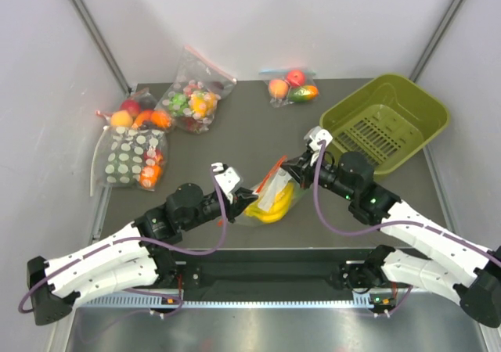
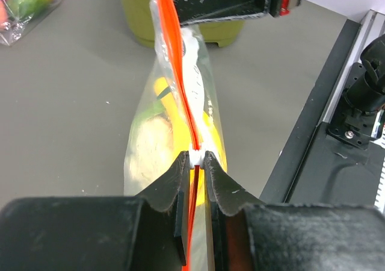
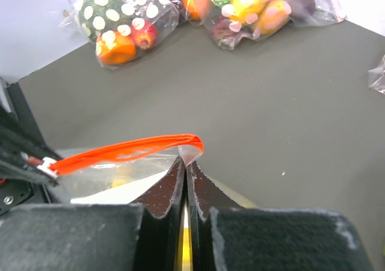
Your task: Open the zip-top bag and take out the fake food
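The zip-top bag (image 1: 270, 197) is stretched between both grippers at the near middle of the table. Its red-orange zip strip (image 2: 174, 54) runs from one gripper to the other. My left gripper (image 2: 199, 156) is shut on the white slider partway along the strip; in the top view the left gripper (image 1: 249, 199) is at the bag's left. My right gripper (image 3: 185, 161) is shut on the bag's corner just under the strip (image 3: 126, 147), whose two sides part slightly there. Yellow bananas (image 2: 215, 132) and the pale lettuce head (image 2: 150, 144) are inside the bag.
An olive-green basket (image 1: 415, 109) stands at the back right. A white-dotted bag (image 1: 129, 160), a clear bag of fruit (image 1: 133, 116) and a bag of multicolour pieces (image 1: 194, 95) lie at the back left. A small bag of fruit (image 1: 291, 86) lies at the back middle.
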`<action>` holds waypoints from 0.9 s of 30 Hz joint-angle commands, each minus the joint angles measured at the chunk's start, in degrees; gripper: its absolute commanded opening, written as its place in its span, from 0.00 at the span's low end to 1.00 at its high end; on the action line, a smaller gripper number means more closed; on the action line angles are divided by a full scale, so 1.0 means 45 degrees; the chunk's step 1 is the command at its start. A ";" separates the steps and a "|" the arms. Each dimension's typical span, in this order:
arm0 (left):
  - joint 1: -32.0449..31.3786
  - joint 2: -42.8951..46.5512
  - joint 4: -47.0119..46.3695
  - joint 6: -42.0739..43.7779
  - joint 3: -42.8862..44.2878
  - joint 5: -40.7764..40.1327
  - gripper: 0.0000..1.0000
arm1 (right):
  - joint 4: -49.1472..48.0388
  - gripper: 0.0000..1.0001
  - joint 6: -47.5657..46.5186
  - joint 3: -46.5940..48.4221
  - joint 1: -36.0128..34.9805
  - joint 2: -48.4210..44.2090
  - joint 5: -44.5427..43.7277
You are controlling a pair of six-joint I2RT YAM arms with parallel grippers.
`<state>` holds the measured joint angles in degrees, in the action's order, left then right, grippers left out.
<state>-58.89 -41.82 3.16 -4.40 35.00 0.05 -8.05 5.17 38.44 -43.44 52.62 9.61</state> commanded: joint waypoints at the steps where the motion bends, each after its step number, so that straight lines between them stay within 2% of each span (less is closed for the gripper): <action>1: -0.0018 0.0290 0.0197 -0.0115 -0.0181 0.0105 0.00 | -0.1081 0.00 -0.0133 0.1028 0.0590 0.0356 -0.0612; 27: -0.0018 0.0232 0.0470 -0.0193 -0.0025 0.0105 0.00 | -0.2545 0.00 0.0257 0.3099 0.2973 0.4223 0.0657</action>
<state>-58.59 -41.74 4.43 -4.43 34.70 -1.54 -12.75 6.66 48.51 -32.53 70.35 15.40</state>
